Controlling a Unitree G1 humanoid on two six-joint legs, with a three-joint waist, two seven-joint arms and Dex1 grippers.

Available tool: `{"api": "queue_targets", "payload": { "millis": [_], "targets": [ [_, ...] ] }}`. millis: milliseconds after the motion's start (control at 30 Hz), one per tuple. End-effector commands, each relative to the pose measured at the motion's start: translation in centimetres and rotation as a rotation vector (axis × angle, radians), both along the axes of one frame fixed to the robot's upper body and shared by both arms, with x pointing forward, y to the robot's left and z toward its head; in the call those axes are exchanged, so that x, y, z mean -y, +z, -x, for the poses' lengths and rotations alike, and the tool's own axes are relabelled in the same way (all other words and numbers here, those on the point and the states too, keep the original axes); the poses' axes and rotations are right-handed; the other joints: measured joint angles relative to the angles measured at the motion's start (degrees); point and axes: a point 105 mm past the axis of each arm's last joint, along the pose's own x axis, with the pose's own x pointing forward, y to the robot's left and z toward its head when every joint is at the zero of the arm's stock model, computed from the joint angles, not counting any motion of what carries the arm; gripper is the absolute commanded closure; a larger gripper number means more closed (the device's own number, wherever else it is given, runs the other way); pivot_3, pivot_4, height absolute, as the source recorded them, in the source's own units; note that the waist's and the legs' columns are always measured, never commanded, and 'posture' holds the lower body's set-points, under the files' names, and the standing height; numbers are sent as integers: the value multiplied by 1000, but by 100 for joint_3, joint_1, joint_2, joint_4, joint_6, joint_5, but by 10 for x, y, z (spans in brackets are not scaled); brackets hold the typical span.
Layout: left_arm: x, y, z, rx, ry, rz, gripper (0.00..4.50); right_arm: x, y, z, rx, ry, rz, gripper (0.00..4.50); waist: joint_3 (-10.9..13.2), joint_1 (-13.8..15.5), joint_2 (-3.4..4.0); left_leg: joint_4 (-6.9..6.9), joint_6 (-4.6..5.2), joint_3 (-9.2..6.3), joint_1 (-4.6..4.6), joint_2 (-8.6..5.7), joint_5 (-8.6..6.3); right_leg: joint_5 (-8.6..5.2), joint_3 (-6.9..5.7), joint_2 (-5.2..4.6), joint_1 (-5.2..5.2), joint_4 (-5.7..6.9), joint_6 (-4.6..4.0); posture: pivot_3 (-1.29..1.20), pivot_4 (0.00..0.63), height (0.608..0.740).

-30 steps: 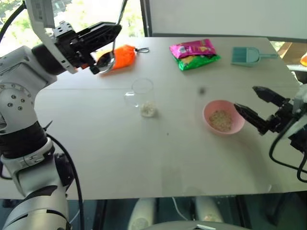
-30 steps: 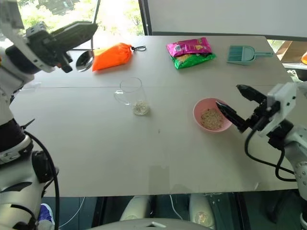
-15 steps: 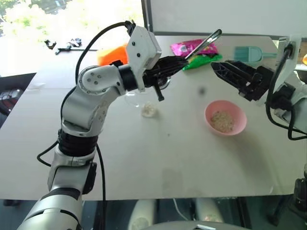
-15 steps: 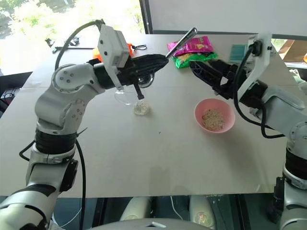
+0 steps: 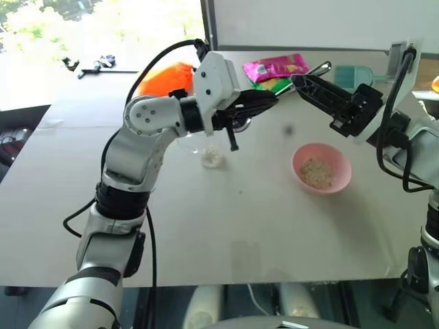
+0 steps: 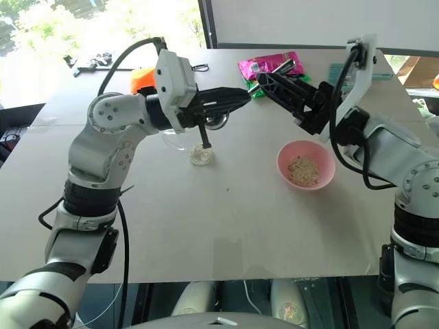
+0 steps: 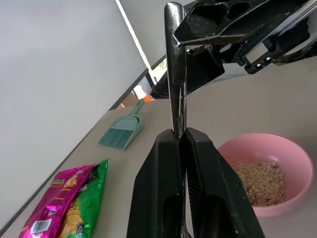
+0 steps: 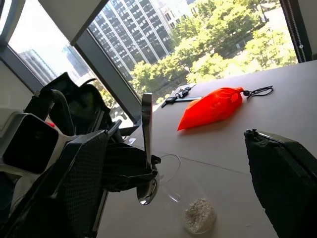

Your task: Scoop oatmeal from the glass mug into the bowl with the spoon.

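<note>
Daylight from a wide window falls across the pale table (image 5: 206, 226), above which both arms meet in the air. Clamped tight in the left gripper (image 6: 236, 95) is the spoon (image 7: 174, 69), its thin handle running on past the fingertips toward the right gripper (image 6: 264, 79), whose fingers stand spread wide with the handle's end at or between them; whether they touch it I cannot tell. Seen from the right wrist, the spoon's shiny oval end hangs below the left gripper's fingers (image 8: 124, 168). Directly beneath the left gripper sits the glass mug (image 5: 192, 140), largely hidden behind that arm, with a small heap of oatmeal (image 8: 199, 215) at its bottom. Below the right gripper and toward the robot rests the pink bowl (image 5: 343, 171), apart from both grippers, holding its own flat layer of oatmeal. Beyond the two grippers lie an orange pouch (image 8: 213, 106), a pink-and-green snack bag (image 7: 69, 198) and a teal dustpan scoop (image 7: 123, 133).
</note>
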Motion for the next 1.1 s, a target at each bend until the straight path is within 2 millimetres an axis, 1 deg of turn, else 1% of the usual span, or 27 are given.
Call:
{"api": "queue_targets", "payload": {
  "millis": [33,267,400,433,467,567,633,700,733,1100],
  "targets": [
    [5,10,10,68,-37,-3,4480,-5,7,11,43,48,-1,0,0,-3,0,0,0,0,0,0,0,0,0,0,0,0,0,0,150,740],
    [0,9,9,68,-28,-21,4480,1,10,10,55,49,15,0,1,-1,2,0,0,0,0,0,0,0,0,0,0,0,0,0,150,740],
    [0,9,8,69,-16,-18,4480,0,10,10,54,52,13,0,1,-2,2,0,0,0,0,0,0,0,0,0,0,0,0,0,150,740],
    [0,10,8,68,-17,-14,4500,0,9,10,53,54,12,550,1,-1,2,0,0,0,0,0,0,0,0,0,0,0,0,0,150,740],
    [1,10,9,70,-21,-11,4500,-1,8,10,49,59,13,891,1,-1,2,0,0,0,0,0,0,0,0,0,0,0,0,0,150,740],
    [2,11,10,72,-25,-8,4500,-5,4,10,40,76,39,2294,1,-2,2,0,0,0,0,0,0,0,0,0,0,0,0,0,150,740],
    [2,11,10,74,-29,-8,4500,-6,3,12,37,89,45,3340,2,-2,2,0,0,0,0,0,0,0,0,0,0,0,0,0,150,740],
    [3,11,11,77,-35,-8,4500,-8,3,12,33,100,45,4195,3,0,3,0,0,-1,0,0,0,0,0,0,0,-1,0,0,150,740],
    [4,11,11,77,-37,-8,4500,-9,3,12,31,105,41,4407,3,1,3,0,0,-1,0,0,0,0,0,0,0,-1,0,0,150,740],
    [3,8,11,77,-37,-19,4500,-9,8,10,32,101,17,4407,4,0,4,-1,0,-1,-1,0,0,0,-1,0,0,-2,0,0,150,740]
  ]
}}
